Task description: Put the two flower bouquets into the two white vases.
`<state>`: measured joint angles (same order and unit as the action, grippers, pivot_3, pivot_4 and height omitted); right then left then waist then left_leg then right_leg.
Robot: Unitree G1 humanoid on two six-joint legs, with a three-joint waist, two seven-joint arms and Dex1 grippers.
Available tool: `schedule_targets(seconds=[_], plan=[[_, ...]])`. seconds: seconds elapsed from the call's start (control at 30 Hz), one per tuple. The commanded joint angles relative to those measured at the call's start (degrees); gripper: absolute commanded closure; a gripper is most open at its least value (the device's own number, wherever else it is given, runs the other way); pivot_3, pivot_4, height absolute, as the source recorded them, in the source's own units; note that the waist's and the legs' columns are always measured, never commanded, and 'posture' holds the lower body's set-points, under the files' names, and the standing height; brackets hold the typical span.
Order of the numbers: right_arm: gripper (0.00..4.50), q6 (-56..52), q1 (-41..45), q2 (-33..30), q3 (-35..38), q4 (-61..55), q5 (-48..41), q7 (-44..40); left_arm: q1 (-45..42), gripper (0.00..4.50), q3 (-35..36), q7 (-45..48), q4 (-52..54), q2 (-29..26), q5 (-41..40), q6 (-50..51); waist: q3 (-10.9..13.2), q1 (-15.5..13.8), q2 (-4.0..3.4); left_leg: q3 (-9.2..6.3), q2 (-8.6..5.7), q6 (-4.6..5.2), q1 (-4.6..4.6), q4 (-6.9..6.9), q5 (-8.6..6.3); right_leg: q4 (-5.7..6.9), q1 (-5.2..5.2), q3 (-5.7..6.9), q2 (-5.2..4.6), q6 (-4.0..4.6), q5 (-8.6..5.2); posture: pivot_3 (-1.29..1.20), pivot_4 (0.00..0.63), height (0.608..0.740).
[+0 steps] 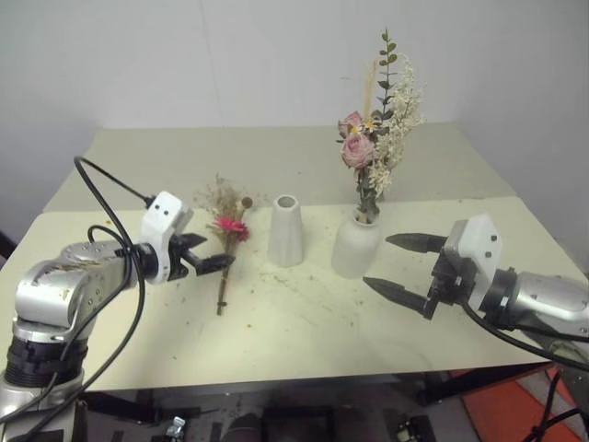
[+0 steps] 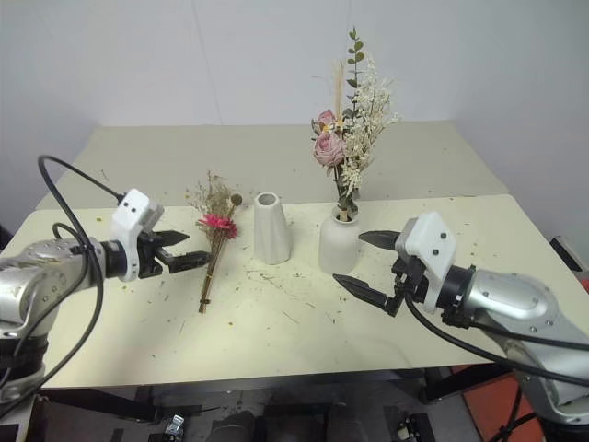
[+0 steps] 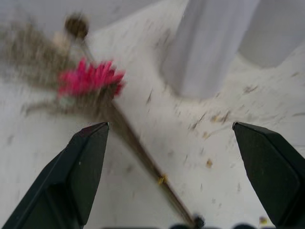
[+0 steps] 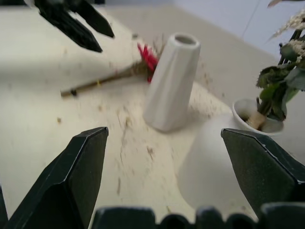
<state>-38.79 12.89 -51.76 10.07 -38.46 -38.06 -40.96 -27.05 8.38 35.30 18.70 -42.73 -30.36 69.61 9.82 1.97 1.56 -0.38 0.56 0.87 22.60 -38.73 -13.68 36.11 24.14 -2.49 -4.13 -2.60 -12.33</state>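
Observation:
The bouquet of tan dried sprigs with a magenta daisy (image 1: 227, 230) lies flat on the table, its stem pointing toward the front edge. My left gripper (image 1: 213, 252) is open just to the left of that stem, low over the table, with nothing between its fingers. The slim cone vase (image 1: 285, 230) stands upright and empty to the right of the lying bouquet. Next to it, the rounded vase (image 1: 356, 247) holds the bouquet of pale pink roses, white sprigs and green leaves (image 1: 373, 143) upright. My right gripper (image 1: 376, 262) is open and empty to the right of the rounded vase.
The cream table (image 1: 304, 322) is littered with dry plant crumbs around the vases. A second table top (image 1: 230, 157) adjoins it at the back, up to the white wall. A black cable (image 1: 110, 212) loops above my left arm.

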Motion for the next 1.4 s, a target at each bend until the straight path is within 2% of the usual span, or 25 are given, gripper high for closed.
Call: schedule_targets(seconds=[0.03, 0.17, 0.23, 0.43, 0.7, 0.87, 1.0, 1.2, 1.4], plan=[[0.06, -2.1, 4.5, -2.7, -2.9, 0.8, -0.1, -2.8, -7.9, 0.00, 1.7, -10.0, -2.3, 6.4, 2.2, 11.4, 0.0, -0.7, 0.07, -0.01, 0.02, 0.00, 0.01, -0.01, 0.00, -0.01, -0.03, 0.01, 0.04, 0.00, 0.00, 0.00, 0.150, 0.740], [0.06, -2.3, 9.3, -4.2, -5.9, 3.2, 0.4, -6.4, -16.9, 0.00, 2.9, -19.3, -10.2, 15.2, 7.7, 21.7, 0.0, -1.4, 0.17, -0.08, -0.09, 0.00, 0.10, -0.11, 0.00, -0.03, -0.03, 0.07, 0.01, 0.00, 0.02, 0.00, 0.150, 0.740], [0.06, -2.3, 11.2, -4.6, -7.1, 4.3, 1.1, -7.8, -19.8, 0.00, 3.3, -22.0, -15.7, 16.8, 7.8, 22.9, 0.0, -1.4, 0.18, -0.08, -0.19, 0.01, 0.16, -0.11, 0.00, -0.05, 0.01, 0.05, -0.10, 0.38, 0.26, 0.00, 0.150, 0.740], [0.06, -2.2, 15.1, -4.9, -9.1, 7.0, 3.1, -10.0, -24.1, 0.00, 1.4, -25.7, -26.5, 17.6, 4.5, 22.9, 0.0, -1.1, 0.18, -0.13, -0.24, 0.01, 0.24, -0.05, -0.01, 0.00, 0.18, 0.05, -0.18, 0.42, 0.31, 0.00, 0.150, 0.740], [0.06, -3.1, 15.9, -4.6, -8.7, 6.2, 3.1, -10.4, -28.6, 0.00, -0.2, -27.8, -35.0, 17.3, -1.2, 22.9, 0.0, -1.2, 0.18, -0.19, -0.33, 0.00, 0.26, -0.08, 0.00, 0.00, 0.13, 0.09, -0.26, 0.41, 0.32, 0.00, 0.150, 0.740], [0.00, -3.7, 14.6, -4.3, -8.0, 5.2, 3.0, -9.1, -29.6, 1.18, -1.6, -28.5, -37.8, 17.2, -2.9, 22.9, 0.0, -1.3, 0.18, -0.23, -0.40, 0.00, 0.28, -0.09, 0.00, -0.01, 0.14, 0.06, -0.31, 0.39, 0.33, 0.00, 0.150, 0.740], [0.00, -3.9, 13.7, -3.9, -7.7, 4.6, 2.9, -8.2, -30.1, 2.66, -2.6, -28.1, -38.2, 18.0, -1.0, 22.9, 0.0, -1.2, 0.18, -0.23, -0.40, 0.00, 0.27, -0.08, 0.00, -0.01, 0.14, 0.07, -0.30, 0.38, 0.34, 0.00, 0.150, 0.740], [0.00, -4.0, 13.0, -3.6, -7.2, 4.4, 2.9, -7.8, -31.0, 4.48, -1.5, -27.5, -39.3, 19.0, 1.3, 22.9, 0.0, -1.2, 0.18, -0.22, -0.41, 0.00, 0.27, -0.08, 0.00, -0.01, 0.14, 0.07, -0.30, 0.38, 0.34, 0.00, 0.150, 0.740], [0.00, -4.1, 11.6, -3.3, -5.5, 3.2, 2.4, -7.0, -28.6, 4.48, 7.8, -31.1, -30.6, 21.4, 4.1, 14.3, 0.0, -1.2, 0.19, -0.25, -0.41, -0.01, 0.31, -0.09, 0.00, -0.03, 0.15, 0.07, -0.31, 0.38, 0.34, 0.00, 0.150, 0.740]])
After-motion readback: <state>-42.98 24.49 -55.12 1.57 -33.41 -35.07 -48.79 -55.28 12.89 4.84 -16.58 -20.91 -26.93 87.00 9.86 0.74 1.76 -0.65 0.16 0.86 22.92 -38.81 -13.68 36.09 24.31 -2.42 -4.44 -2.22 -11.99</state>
